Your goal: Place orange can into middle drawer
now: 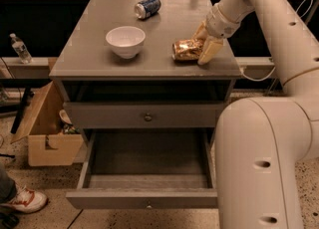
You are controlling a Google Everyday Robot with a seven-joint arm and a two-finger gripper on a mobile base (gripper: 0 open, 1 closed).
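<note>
The orange can [187, 50] lies on its side on the worktop [84, 56], right of the white bowl [125, 40] and well in front of the blue can [147, 7]. The gripper [201, 49] is down at the orange can's right end, its fingers [210, 51] apart with one on the near side and one on the far side of it. Below, the middle drawer [142, 198] stands pulled out under a shut drawer front [114, 116].
</note>
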